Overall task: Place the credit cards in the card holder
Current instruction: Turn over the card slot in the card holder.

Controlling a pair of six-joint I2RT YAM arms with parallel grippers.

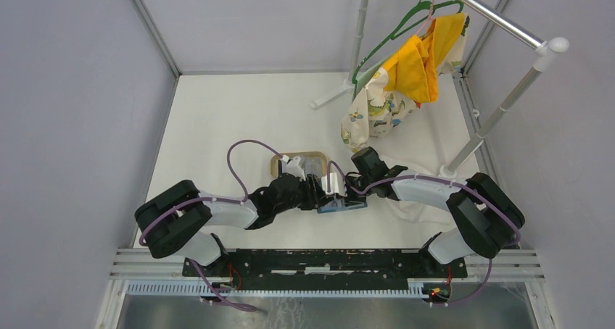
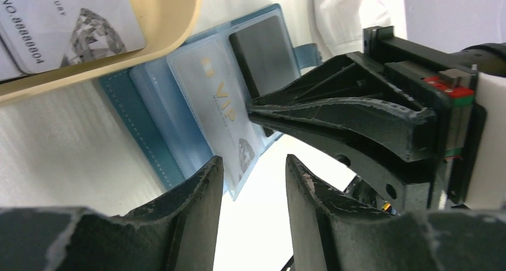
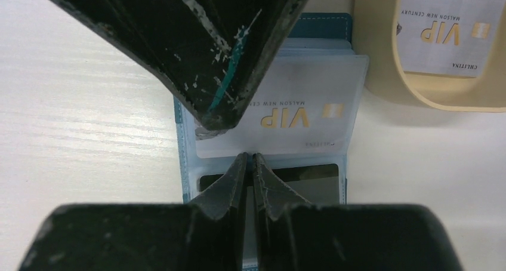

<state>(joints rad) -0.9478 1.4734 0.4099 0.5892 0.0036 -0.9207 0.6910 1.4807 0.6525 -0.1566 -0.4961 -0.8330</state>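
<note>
Spanning the white desk (image 1: 217, 126), both arms meet over the tan tray (image 2: 173, 20) and, just beside it, the card holder (image 2: 137, 113), which lies open and flat with its clear sleeves (image 2: 161, 98) fanned. A pale VIP card (image 3: 298, 113) sits in the top sleeve and a black card (image 2: 262, 50) in a pocket beneath; more pale cards (image 3: 444, 29) lie in the tray. The left claw (image 2: 253, 163) is released, its fingers (image 2: 197, 187) either side of the sleeve's corner. The right claw (image 3: 247, 160) is clenched at the sleeve's edge; it may be nipping the plastic, but its tips hide that. The cards look light, stiff and slick, best taken by a free short edge; the sleeves look floppy and likely need holding open. The holder's snap, and how many cards the tray holds, are cut off.
</note>
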